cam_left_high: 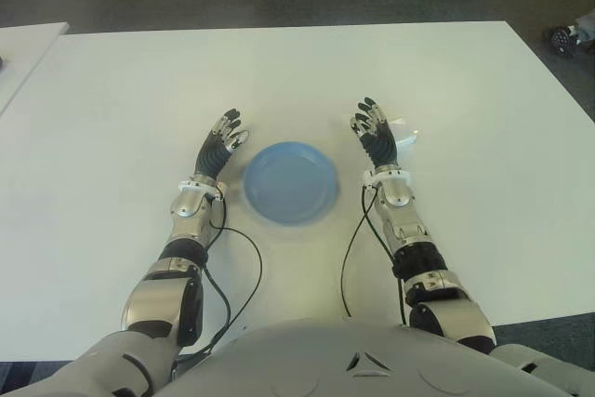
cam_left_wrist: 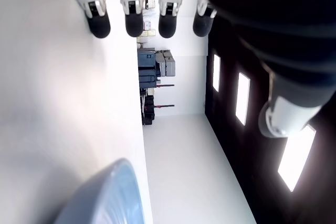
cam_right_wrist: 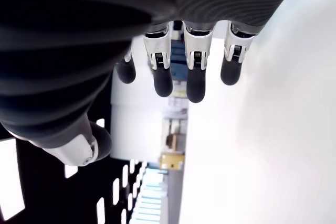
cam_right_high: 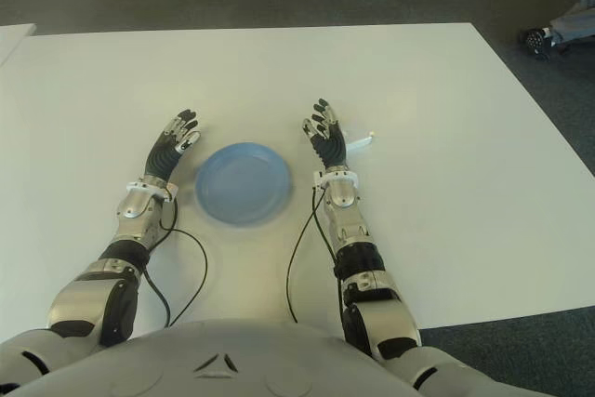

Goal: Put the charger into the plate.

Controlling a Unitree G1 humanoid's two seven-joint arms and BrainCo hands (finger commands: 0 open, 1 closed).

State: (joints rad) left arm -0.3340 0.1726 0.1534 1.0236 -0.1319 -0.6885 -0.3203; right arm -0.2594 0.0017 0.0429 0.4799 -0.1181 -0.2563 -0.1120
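My right hand (cam_left_high: 375,135) is on the right side of the blue plate (cam_left_high: 291,181), fingers spread out straight and holding nothing, and the charger (cam_left_high: 403,132) lies on the white table (cam_left_high: 279,72) just beyond and to the right of it, half hidden behind my fingers. It looks like a small white block, with what may be a prong or a short cable end poking out on its far side, though I can't make that out for certain. My left hand (cam_left_high: 220,144) shows on the plate's left side, also open and empty. The plate has nothing in it, so the pick-up is the step in hand. To do it well I should shift the right hand outward until the charger sits between thumb and fingers, come down over its broad faces and close firmly, since a smooth little block like that would probably skid on the tabletop if I only nudged its corner. After that, the plate is only a short carry inward.
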